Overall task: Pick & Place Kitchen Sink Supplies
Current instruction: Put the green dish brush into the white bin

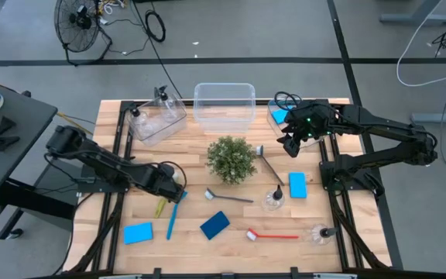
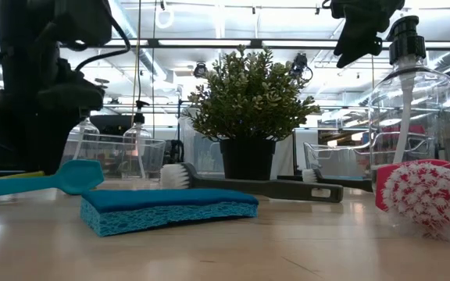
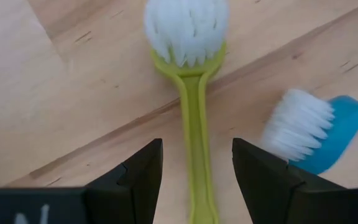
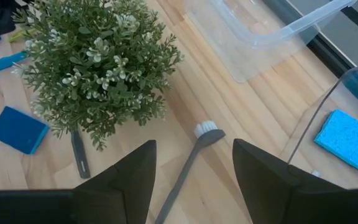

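Observation:
A yellow dish brush (image 3: 194, 118) lies flat on the wooden table, white bristles pointing away from my left gripper (image 3: 197, 155). That gripper points down, low over the brush (image 1: 161, 206), open, one finger on each side of the handle without touching it. A blue brush (image 3: 312, 134) lies right beside the yellow one. My right gripper (image 1: 289, 146) hangs open high above the table's far right, over a grey brush (image 4: 188, 162). Blue sponges (image 1: 138, 232) (image 1: 215, 225) (image 1: 297, 184), a red brush (image 1: 273, 235) and clear bottles (image 1: 274, 199) (image 1: 320, 232) lie spread over the table.
A potted green plant (image 1: 231, 159) stands mid-table. Three clear bins line the far edge: the left one (image 1: 159, 120) holds bottles, the middle one (image 1: 224, 105) shows nothing inside, the right one (image 1: 281, 115) holds a blue sponge. A second grey brush (image 1: 229, 197) lies before the plant.

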